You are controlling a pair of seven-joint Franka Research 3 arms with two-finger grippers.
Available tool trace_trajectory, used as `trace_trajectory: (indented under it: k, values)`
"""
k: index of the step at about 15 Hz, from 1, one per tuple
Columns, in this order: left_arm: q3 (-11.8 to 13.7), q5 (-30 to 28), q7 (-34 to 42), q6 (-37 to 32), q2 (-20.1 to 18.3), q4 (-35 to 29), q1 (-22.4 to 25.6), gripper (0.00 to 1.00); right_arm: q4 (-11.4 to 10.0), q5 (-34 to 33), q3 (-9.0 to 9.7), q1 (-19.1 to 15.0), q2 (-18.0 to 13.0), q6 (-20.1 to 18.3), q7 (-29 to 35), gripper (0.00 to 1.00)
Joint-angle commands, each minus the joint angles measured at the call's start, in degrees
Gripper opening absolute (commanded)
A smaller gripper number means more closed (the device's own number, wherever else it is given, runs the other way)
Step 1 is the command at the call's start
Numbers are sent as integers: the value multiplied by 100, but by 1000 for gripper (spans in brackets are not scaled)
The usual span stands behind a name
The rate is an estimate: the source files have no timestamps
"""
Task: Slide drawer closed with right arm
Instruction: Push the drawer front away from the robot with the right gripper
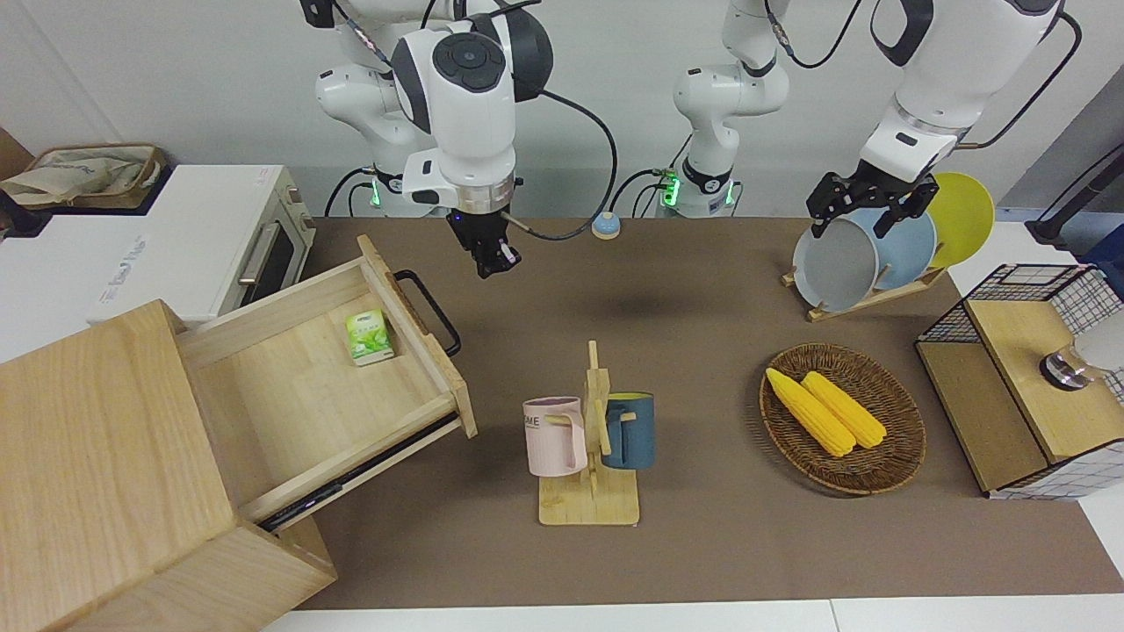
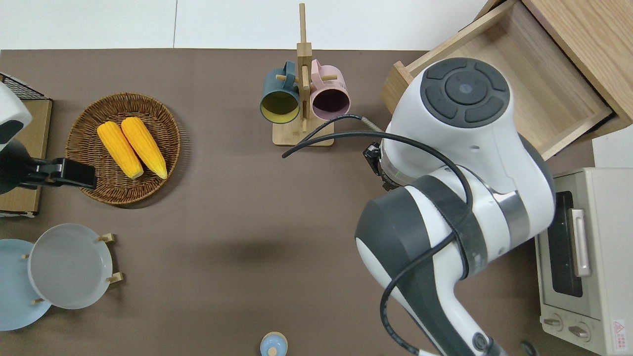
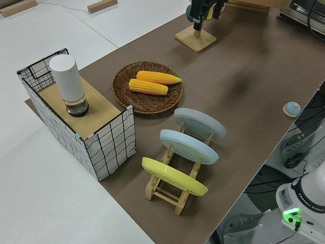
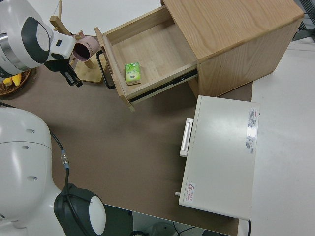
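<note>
We see the drawer [image 1: 325, 377] pulled fully out toward the right arm's end of the counter [image 1: 685, 544]. Our right gripper [image 1: 492, 254] hangs off the handle [image 1: 430, 309], at about one o'clock from it in the front view — jaws seemingly near-closed, empty. We judge this the approach step: next, lower to the front panel and push.

Drawer [image 2: 514, 74]: pulled open, partly hidden under my right arm [image 2: 460, 163].
Mug rack [image 2: 302, 99]: blue and pink mugs hang on it.
Basket [image 2: 163, 123]: holds two corn cobs.
Toaster oven [image 2: 583, 257]: nearer to me than the drawer.
</note>
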Motion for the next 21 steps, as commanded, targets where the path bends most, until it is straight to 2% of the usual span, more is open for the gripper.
trace_trajectory:
  k: [1, 7, 11, 21]
  values:
    - [-41, 98, 51, -113, 65, 140, 31, 993, -259, -85, 32, -108, 68, 325, 439, 0]
    - [-41, 98, 51, -113, 74, 149, 31, 993, -716, 3, -21, -257, 50, 1045, 536, 0]
    - [-41, 98, 51, -113, 65, 140, 31, 993, -726, -32, -21, -354, 94, 1204, 475, 0]
    - [-41, 98, 51, -113, 65, 149, 31, 993, -656, -120, -21, -635, 384, 1213, 177, 0]
